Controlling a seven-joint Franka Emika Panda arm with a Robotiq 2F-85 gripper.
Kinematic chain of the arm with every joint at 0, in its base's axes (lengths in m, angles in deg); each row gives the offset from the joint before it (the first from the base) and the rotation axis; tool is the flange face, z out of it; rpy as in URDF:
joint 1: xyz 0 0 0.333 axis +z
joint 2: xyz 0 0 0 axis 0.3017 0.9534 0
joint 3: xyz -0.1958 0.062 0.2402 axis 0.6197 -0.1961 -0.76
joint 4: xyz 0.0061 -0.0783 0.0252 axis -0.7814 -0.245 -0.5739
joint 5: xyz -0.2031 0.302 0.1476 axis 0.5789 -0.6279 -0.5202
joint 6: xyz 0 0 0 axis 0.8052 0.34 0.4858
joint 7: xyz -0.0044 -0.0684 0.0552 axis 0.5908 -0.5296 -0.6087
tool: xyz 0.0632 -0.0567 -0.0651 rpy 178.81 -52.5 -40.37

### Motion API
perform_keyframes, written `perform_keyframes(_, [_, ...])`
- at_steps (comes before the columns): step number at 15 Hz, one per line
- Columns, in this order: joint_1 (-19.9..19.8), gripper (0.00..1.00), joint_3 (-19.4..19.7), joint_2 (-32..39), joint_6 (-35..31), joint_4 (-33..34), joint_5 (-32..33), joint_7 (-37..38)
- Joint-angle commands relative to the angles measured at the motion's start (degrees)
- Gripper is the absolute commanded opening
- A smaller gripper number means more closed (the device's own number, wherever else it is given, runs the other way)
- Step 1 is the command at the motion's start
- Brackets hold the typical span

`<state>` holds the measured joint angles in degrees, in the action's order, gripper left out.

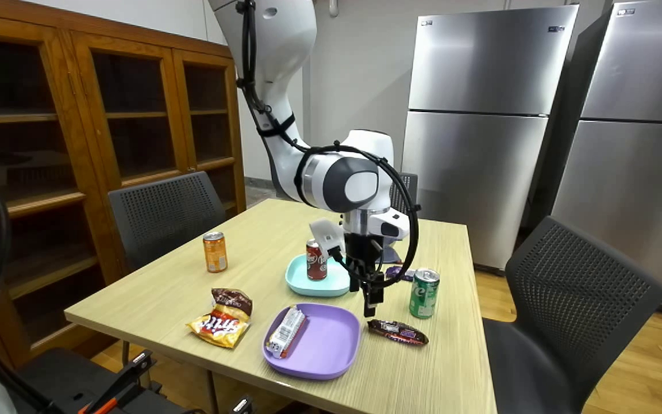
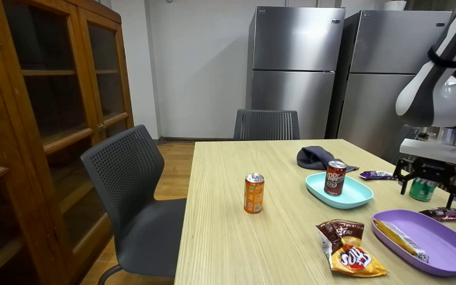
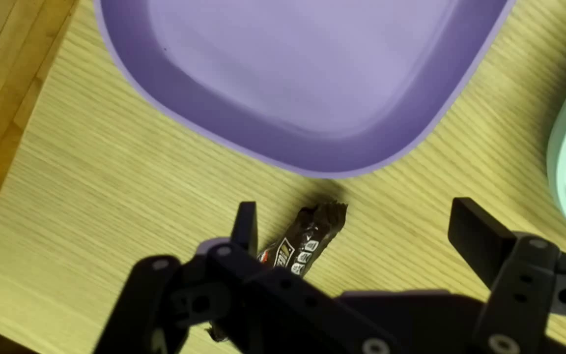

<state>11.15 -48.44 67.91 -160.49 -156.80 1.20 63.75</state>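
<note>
black two-fingered gripper: spread wide, nothing held. glossy dark-brown wrapped bar: flat on pale wood-grain table near rounded purple plastic tray, below, off-centre toward one finger, long axis aslant to the closing line.

Here in the room, both exterior cameras look slantwise down across the table toward the refrigerators, upper right. In an exterior view the arm hangs mid-frame; in an exterior view, set nearer, an orange can stands near mid-frame. Wrist view: close above, facing down past the jaws. All three share the purple tray.
</note>
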Motion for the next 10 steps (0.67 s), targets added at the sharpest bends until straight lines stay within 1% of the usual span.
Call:
perform_keyframes(1, [0.0, 1.0, 1.3, 3.2, 1.3, 4.4, -2.9, 3.8])
perform_keyframes(6, [-0.3, 1.0, 2.9, 6.0, 1.0, 6.6, -5.3, 6.6])
perform_keyframes(10, [-0.5, 1.0, 4.2, 7.6, 0.1, 7.2, -6.4, 8.1])
